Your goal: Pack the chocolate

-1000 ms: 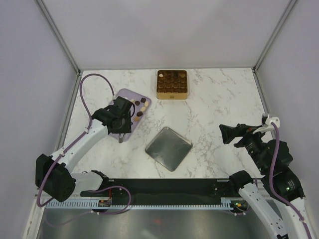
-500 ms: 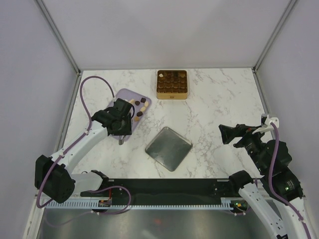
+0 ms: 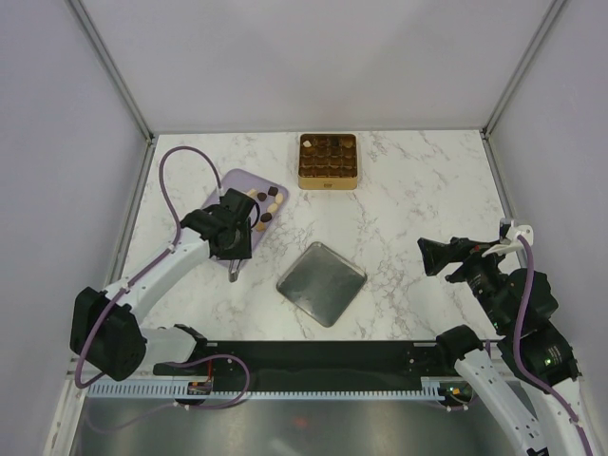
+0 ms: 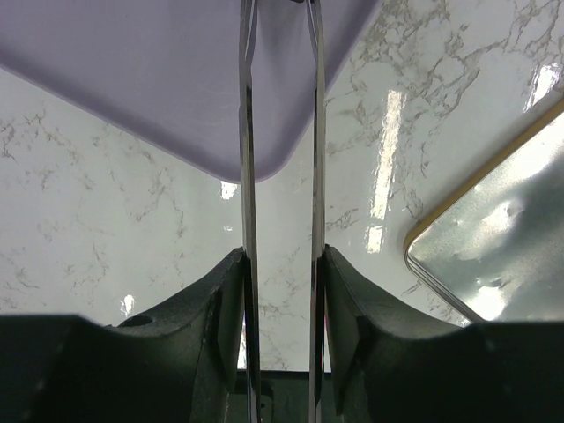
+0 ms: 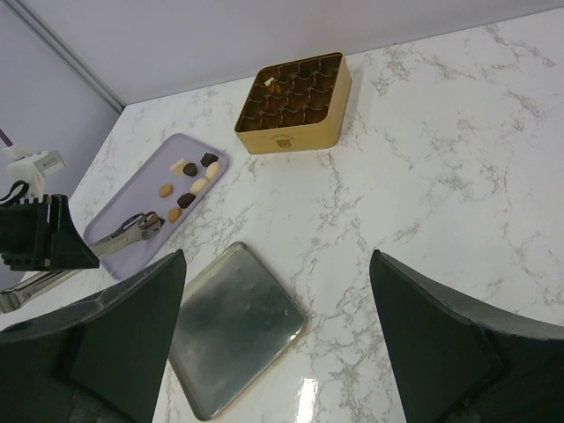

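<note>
Clamping a pair of metal tongs (image 4: 247, 176), the left hand (image 4: 280, 273) hangs over the near corner of the lilac board (image 3: 237, 182). The chocolate (image 5: 188, 185) lies loose on the board's far right part. A gold tin (image 3: 328, 182) stands beyond the board, and a flat steel lid (image 3: 321, 282) lies on the worktop right of its near end. Well right of the board, the right hand (image 3: 427, 256) is spread wide and grips nothing.

Tongs (image 4: 246, 132): tips cut off at left wrist view's top edge. Contact with chocolate (image 5: 186, 200): too small to tell.
</note>
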Robot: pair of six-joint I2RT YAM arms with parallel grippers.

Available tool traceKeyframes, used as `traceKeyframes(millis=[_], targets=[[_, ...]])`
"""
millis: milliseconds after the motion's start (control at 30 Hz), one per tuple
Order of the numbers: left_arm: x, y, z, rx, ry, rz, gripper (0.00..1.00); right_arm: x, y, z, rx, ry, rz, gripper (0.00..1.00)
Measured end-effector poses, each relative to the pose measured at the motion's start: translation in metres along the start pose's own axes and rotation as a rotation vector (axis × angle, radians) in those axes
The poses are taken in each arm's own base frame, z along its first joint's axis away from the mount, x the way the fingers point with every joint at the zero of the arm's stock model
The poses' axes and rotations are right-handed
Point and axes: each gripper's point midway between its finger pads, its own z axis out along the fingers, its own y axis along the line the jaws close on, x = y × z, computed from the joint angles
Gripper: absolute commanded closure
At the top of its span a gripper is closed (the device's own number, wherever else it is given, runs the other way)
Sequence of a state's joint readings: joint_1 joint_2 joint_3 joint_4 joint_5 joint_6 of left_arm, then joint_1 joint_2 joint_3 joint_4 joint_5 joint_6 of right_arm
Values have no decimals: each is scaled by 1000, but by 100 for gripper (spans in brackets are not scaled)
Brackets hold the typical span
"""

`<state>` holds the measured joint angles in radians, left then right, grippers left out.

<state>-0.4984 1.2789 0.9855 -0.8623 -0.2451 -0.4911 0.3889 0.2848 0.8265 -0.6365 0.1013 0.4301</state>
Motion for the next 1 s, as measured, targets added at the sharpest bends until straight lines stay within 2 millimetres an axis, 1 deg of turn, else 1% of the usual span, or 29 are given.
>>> traceKeyframes(millis=[167,333,633,800,900,1000], targets=[[1,0,3,-7,11,4,60,0,0,0,0,0,0,7],[-1,0,5,-19,17,6,60,0,0,0,1,-1,0,7],[-22,-4,-11,-8,-30,-5,60,0,0,0,1,-1,-1,7],[-29,-7,-18,6,-40,-9,61,1,0,2,4,5,-1,6],[-41,-16,-28,44,-54,-15,61,0,0,3,3,5,-1,6],[-63,-31,-39,90,-87,-17,61,-1,1,4,1,-1,-1,6]])
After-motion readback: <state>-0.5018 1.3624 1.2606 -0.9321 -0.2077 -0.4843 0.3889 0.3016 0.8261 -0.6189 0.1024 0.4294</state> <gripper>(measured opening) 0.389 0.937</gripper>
